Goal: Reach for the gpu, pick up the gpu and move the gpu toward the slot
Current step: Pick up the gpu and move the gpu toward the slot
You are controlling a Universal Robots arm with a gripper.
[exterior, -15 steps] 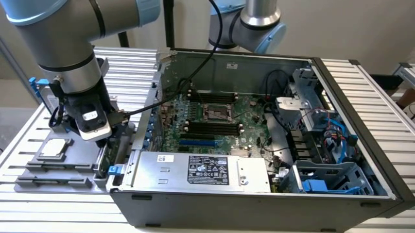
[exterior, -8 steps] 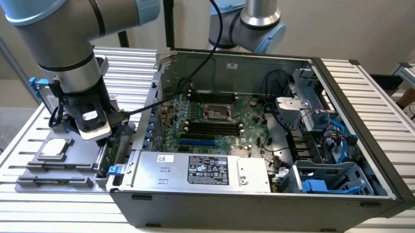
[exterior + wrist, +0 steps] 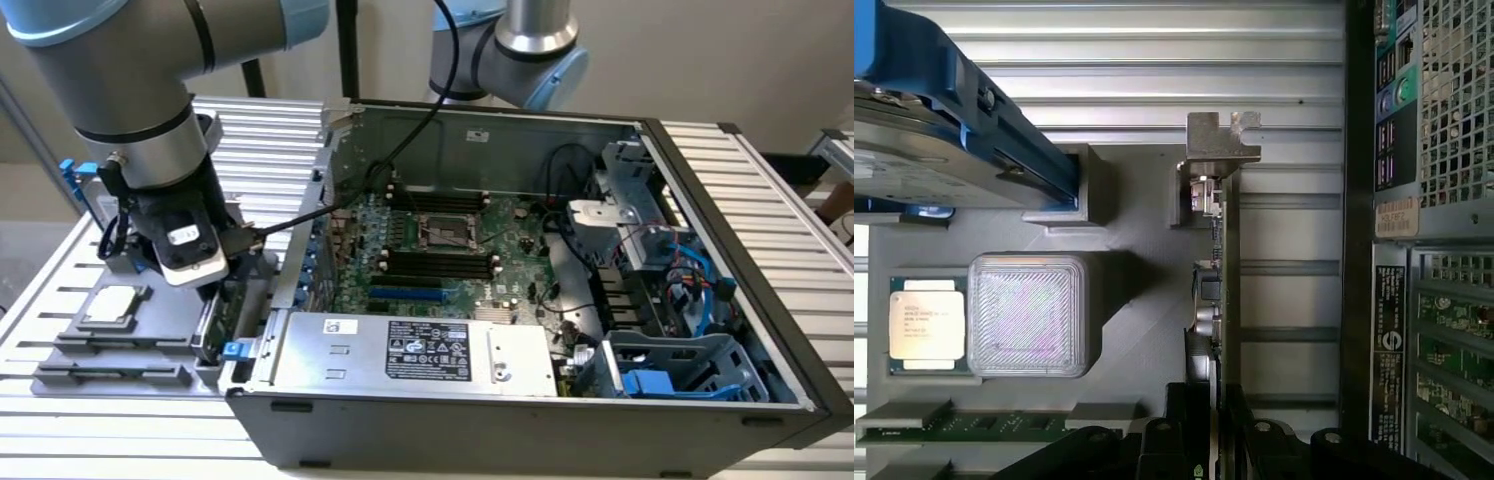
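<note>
Green flat gpu card with silver end bracket (image 3: 1220,240) stands edge-on in grey plastic tray (image 3: 1144,330) — black gripper (image 3: 1214,405) fingers (image 3: 1180,415) clenched on both faces.

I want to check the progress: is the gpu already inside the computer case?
No, the gpu stands on its edge in the gray tray, outside the computer case.

Print on the power supply label (image 3: 430,350) and the processor (image 3: 926,318) cannot be read.
</note>
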